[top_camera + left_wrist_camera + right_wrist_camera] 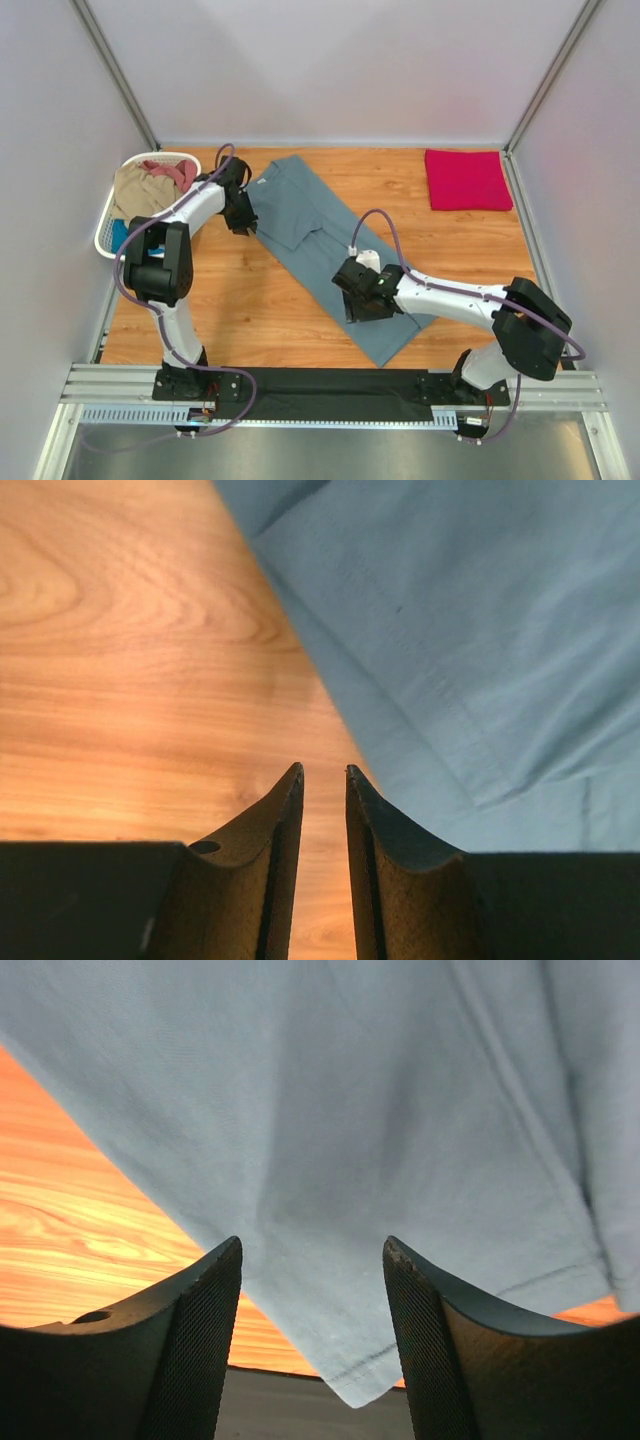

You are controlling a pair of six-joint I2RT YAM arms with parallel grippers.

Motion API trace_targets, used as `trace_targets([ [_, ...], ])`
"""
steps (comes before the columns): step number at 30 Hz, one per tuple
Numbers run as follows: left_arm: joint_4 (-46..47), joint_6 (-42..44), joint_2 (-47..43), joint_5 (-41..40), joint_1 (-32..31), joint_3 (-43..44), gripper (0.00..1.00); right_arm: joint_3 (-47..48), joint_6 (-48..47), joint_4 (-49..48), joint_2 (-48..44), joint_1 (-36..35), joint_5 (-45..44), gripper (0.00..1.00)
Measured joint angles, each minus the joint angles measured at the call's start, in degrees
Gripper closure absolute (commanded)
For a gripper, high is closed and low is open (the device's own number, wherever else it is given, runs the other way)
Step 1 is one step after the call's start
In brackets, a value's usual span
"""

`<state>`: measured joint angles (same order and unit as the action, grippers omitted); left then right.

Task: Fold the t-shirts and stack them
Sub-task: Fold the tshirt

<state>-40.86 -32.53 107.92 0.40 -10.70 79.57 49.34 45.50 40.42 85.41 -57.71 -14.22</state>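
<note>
A wooden table (pixel 250 300) sits inside plain white walls. A large grey-blue shirt (pixel 310 215) lies spread flat on it, running diagonally from the upper middle of the frame to the lower right of centre, with one side folded in over its middle. A crimson-pink shirt (pixel 467 180) rests folded at the upper right, well apart. At the upper left a white basket (pixel 105 235) holds crumpled tan (pixel 135 190), dusty-pink (pixel 170 172) and bright-blue (pixel 120 235) shirts.

The left gripper (pixel 325 770) has its jaws only a narrow slit apart with bare wood showing between them; it holds nothing and sits just beside the grey-blue shirt's left edge. The right gripper (pixel 312 1245) has its jaws spread wide over the shirt's lower part near a hem corner, gripping nothing; whether it touches the cloth I cannot tell.

The left arm reaches up past the basket, and the right arm stretches leftward, low across the table
</note>
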Motion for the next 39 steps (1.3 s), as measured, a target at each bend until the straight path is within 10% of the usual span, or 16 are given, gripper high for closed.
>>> trace_targets([
  [28, -7.67, 1.38, 28.35, -5.92, 1.33, 37.44, 0.70, 7.15, -16.02, -2.25, -3.37, 18.49, 1.29, 0.41],
  [39, -7.91, 5.97, 19.15, -3.23, 1.86, 27.93, 0.68, 0.55, -16.63, -6.27, -2.03, 11.02, 6.43, 0.55],
])
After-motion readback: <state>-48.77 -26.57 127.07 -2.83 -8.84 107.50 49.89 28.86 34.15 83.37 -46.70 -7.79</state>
